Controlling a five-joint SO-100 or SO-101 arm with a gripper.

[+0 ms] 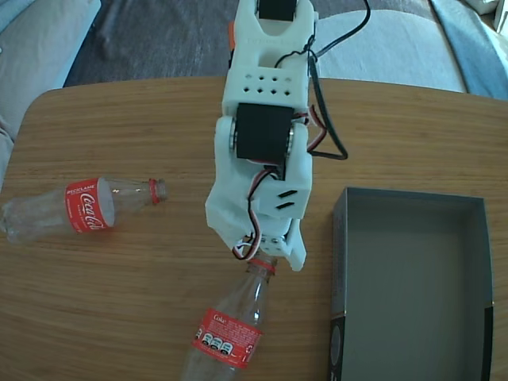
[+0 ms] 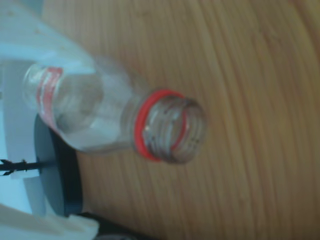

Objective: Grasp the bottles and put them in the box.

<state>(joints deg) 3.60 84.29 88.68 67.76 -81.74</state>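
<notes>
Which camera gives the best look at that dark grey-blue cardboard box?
The fixed view: the dark grey-blue cardboard box lies at the right of the wooden table, its low walls and nothing inside plainly seen. The wrist view shows only a blurred dark shape at lower left, perhaps its corner.

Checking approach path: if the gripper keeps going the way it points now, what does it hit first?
Most likely the open, red-ringed neck of the clear plastic Coca-Cola bottle lying just below the gripper in the fixed view. Depth is unclear; contact may already exist.
</notes>
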